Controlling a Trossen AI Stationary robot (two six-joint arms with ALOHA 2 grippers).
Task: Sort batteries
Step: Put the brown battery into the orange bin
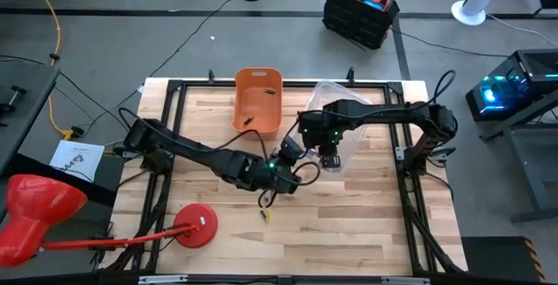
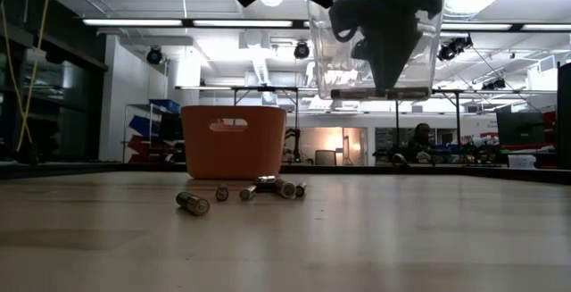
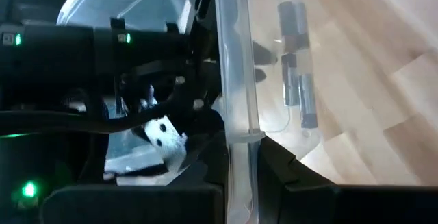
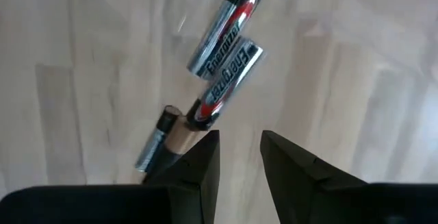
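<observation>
Several batteries (image 2: 268, 187) lie loose on the wooden worktop (image 1: 349, 224), in front of the orange bin (image 1: 258, 100) in the low view, while others lie in the clear plastic bin (image 3: 236, 80). Left gripper (image 3: 243, 176), beside the orange bin, has its fingers pinching the clear bin's wall. Right gripper (image 4: 239, 157) hovers over four cells, fingers slightly parted and holding nothing.

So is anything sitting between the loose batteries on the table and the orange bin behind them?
Nothing visible on the tabletop: bare wood runs from the batteries to the orange bin. The clear bin, gripped at its wall by the left end effector, hangs above, the right end effector reaching into it.
</observation>
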